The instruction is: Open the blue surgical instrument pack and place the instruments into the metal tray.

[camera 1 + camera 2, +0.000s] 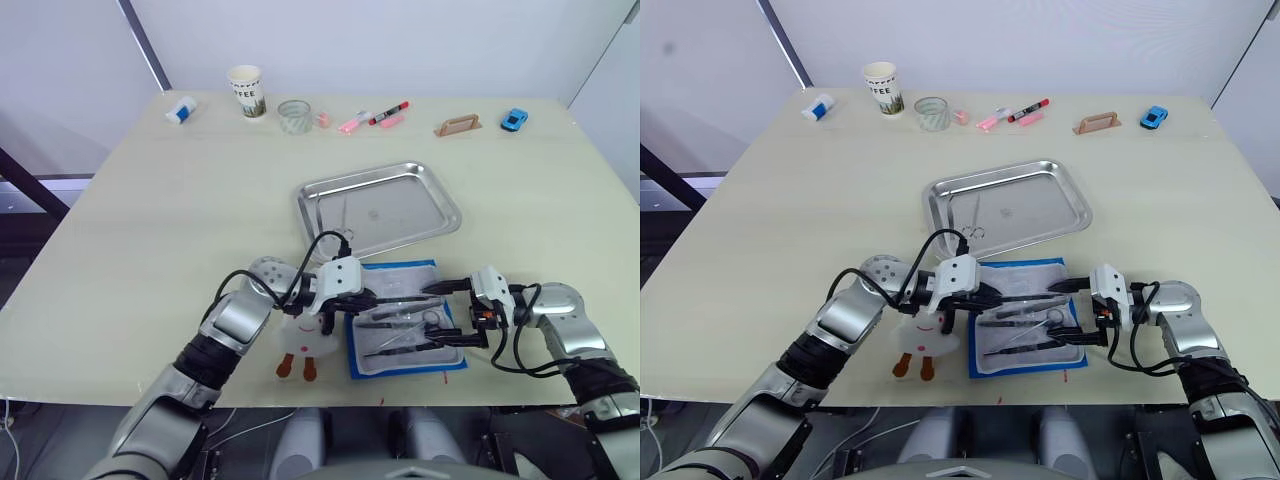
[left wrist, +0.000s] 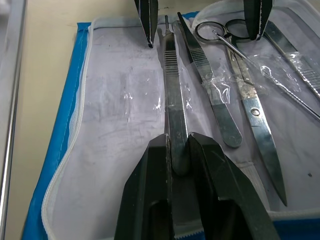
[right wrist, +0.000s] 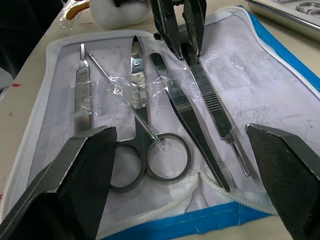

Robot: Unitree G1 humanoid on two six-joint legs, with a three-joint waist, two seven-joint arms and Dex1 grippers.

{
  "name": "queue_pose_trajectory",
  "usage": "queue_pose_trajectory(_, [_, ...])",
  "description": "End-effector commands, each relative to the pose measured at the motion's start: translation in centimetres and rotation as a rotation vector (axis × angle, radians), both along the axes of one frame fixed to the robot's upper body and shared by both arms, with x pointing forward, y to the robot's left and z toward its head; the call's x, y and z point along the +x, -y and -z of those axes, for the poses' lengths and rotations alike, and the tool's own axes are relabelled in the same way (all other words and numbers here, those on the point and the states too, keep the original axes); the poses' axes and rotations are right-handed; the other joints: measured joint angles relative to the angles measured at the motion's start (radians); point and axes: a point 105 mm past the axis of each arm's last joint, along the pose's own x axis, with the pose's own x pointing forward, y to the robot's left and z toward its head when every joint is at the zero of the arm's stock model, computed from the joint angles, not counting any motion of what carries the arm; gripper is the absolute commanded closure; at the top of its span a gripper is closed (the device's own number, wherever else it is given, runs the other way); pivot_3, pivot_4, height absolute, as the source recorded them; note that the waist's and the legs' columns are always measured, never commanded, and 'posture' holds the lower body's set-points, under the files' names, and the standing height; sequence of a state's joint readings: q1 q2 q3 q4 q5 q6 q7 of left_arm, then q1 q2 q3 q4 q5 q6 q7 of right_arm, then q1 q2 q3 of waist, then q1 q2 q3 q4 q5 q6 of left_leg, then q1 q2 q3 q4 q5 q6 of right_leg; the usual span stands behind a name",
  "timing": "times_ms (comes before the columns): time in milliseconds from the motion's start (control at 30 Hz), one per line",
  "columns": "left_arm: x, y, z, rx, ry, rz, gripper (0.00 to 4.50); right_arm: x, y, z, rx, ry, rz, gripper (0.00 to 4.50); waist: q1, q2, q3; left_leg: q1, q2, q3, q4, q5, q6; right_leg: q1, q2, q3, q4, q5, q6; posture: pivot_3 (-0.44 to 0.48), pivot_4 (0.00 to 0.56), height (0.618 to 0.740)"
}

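Blue surgical instrument pack (image 1: 405,320) lying open at the near table edge, just in front of the metal tray (image 1: 378,209), lining up and instruments (image 3: 150,125) exposed for picking. Left gripper (image 2: 178,157) pinched shut on one flat handle (image 2: 173,100), long axis running straight toward the right gripper (image 3: 180,165). Right gripper spread wide over the pack's opposite end, holding nothing, probably steadying it.

Left gripper (image 2: 177,155) pinching a flat metal handle (image 2: 172,95); tweezers (image 2: 210,85), scissors (image 2: 245,90) alongside, on open blue pack (image 2: 65,135)
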State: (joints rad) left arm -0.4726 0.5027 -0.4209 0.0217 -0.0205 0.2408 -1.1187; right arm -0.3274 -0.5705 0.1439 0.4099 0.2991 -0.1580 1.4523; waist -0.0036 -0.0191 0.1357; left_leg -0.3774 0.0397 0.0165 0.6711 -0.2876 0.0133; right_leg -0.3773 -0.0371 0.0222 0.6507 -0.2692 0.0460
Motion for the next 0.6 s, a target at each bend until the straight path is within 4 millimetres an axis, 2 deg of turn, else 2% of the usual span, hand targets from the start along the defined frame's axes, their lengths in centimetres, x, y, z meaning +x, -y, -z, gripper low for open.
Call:
queue_pose_trajectory(33, [-0.04, 0.09, 0.60, 0.046, -0.006, -0.003, 3.80, -0.55, 0.36, 1.72, -0.041, -0.071, 0.024, 0.00, 0.000, 0.000, 0.000, 0.000, 0.000, 0.000, 0.000, 0.000, 0.000, 0.000, 0.000, 0.000, 0.000, 0.000, 0.000, 0.000, 0.150, 0.740])
queue_pose_trajectory(167, [-0.06, 0.02, 0.95, 0.066, -0.027, -0.005, 3.80, -0.55, 0.33, 1.74, -0.040, -0.071, 0.024, 0.00, 0.001, 0.000, -0.001, 0.000, 0.000, 0.000, 0.000, 0.000, 0.000, 0.000, 0.000, 0.000, 0.000, 0.000, 0.000, 0.000, 0.150, 0.740])
queue_pose_trajectory(200, [-0.08, 0.00, 0.98, 0.067, -0.031, -0.005, 3.31, -0.55, 0.33, 1.75, -0.041, -0.071, 0.024, 0.00, 0.001, 0.000, -0.001, 0.000, 0.000, 0.000, 0.000, 0.000, 0.000, 0.000, 0.000, 0.000, 0.000, 0.000, 0.000, 0.000, 0.150, 0.740])
queue_pose_trajectory(600, [-0.25, -0.16, 1.25, 0.082, -0.033, 0.000, 3.29, -0.66, 0.25, 1.82, -0.039, -0.072, 0.026, 0.00, 0.000, 0.000, -0.001, 0.001, 0.000, 0.000, 0.000, 0.000, 0.000, 0.000, 0.000, 0.000, 0.001, 0.000, 0.000, 0.000, 0.150, 0.740])
